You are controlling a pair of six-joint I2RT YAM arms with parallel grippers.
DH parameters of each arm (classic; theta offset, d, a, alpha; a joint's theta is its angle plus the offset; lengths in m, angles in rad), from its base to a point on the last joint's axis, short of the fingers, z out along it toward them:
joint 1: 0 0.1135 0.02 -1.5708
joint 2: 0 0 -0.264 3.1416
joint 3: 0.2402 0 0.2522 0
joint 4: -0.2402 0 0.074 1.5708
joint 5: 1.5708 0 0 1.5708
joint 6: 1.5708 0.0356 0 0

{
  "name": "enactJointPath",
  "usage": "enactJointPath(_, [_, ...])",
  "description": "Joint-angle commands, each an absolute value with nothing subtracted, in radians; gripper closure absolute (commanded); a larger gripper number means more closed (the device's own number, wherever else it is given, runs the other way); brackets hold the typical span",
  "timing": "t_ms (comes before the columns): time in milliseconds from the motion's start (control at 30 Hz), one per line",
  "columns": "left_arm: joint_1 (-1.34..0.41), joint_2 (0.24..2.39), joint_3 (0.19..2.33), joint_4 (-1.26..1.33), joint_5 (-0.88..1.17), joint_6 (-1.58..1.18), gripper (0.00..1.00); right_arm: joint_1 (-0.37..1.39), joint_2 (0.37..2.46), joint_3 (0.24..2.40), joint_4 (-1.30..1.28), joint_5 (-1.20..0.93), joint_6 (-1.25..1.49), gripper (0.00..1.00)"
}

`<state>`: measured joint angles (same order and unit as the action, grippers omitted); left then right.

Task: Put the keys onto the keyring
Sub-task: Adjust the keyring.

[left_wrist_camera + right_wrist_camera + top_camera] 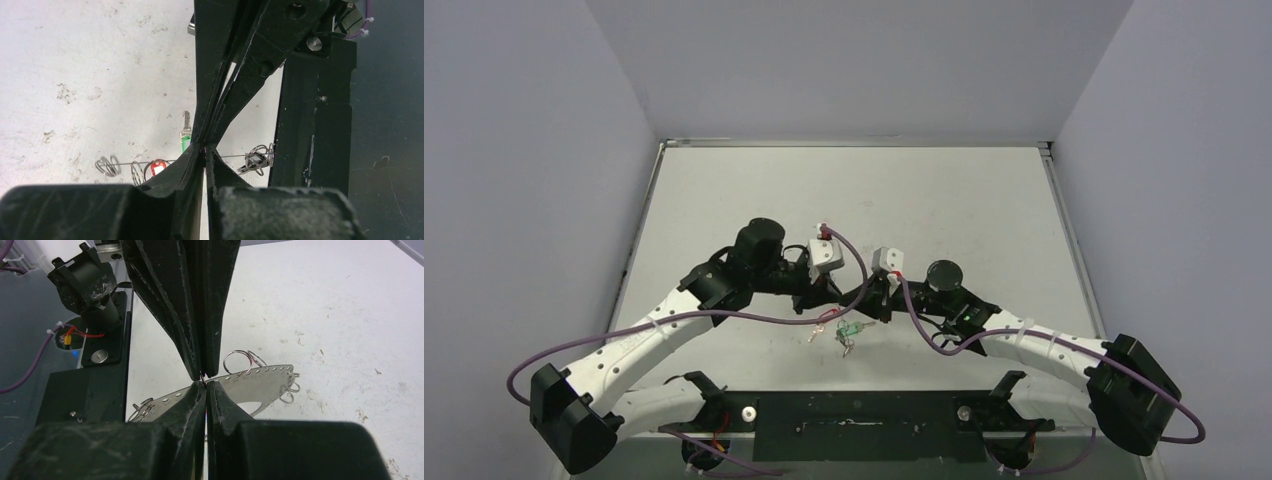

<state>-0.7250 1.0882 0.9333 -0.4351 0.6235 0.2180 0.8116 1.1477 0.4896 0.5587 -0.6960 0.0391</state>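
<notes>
The left gripper (206, 152) and right gripper (206, 386) meet tip to tip, the right pinched shut and the left just starting to open at the rim of the keyring (260, 377), a flat perforated metal crescent fringed with wire rings (237, 360). In the left wrist view, the green-tagged key (185, 142) sits at 10 o'clock of the tips and the red-tagged key (157, 168) at 8 o'clock.

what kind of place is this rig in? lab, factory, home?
Probably a lab test cell: scuffed white tabletop boxed in by plain pale partition walls, black mounting plate and loose purple cables at the near edge.
</notes>
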Motion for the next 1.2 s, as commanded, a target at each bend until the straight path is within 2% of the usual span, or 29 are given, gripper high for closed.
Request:
enactJointPath(0, [-0.729,1.006,0.916,-0.331,0.590,0.209,0.90,0.808,1.117,0.471,0.629,-0.679,0.041,1.00])
enactJointPath(100, [-0.729,0.953,0.873,-0.313,0.532,0.194,0.72,0.809,1.114,0.465,0.633,-0.675,0.044,1.00])
enactJointPath(267, [-0.728,0.838,0.770,-0.259,0.453,0.150,0.55,0.809,1.107,0.459,0.639,-0.678,0.050,1.00])
enactJointPath(433, [-0.728,0.714,0.601,-0.064,0.451,0.056,0.49,0.809,1.100,0.451,0.657,-0.686,0.063,1.00])
enactJointPath(533, [-0.729,0.653,0.479,0.145,0.472,-0.020,0.46,0.810,1.097,0.445,0.679,-0.690,0.079,1.00])
enactJointPath(633, [-0.729,0.614,0.355,0.347,0.469,-0.060,0.47,0.810,1.097,0.438,0.707,-0.697,0.099,1.00])
enactJointPath(767, [-0.730,0.600,0.270,0.533,0.456,-0.061,0.55,0.811,1.096,0.437,0.726,-0.707,0.117,1.00])
enactJointPath(867, [-0.732,0.615,0.246,0.597,0.452,-0.060,0.57,0.811,1.090,0.436,0.730,-0.710,0.124,1.00])
enactJointPath(1033, [-0.731,0.658,0.241,0.668,0.488,-0.071,0.70,0.811,1.086,0.434,0.729,-0.706,0.126,1.00])
enactJointPath(1167, [-0.731,0.689,0.248,0.683,0.514,-0.082,0.71,0.811,1.088,0.434,0.730,-0.704,0.129,1.00])
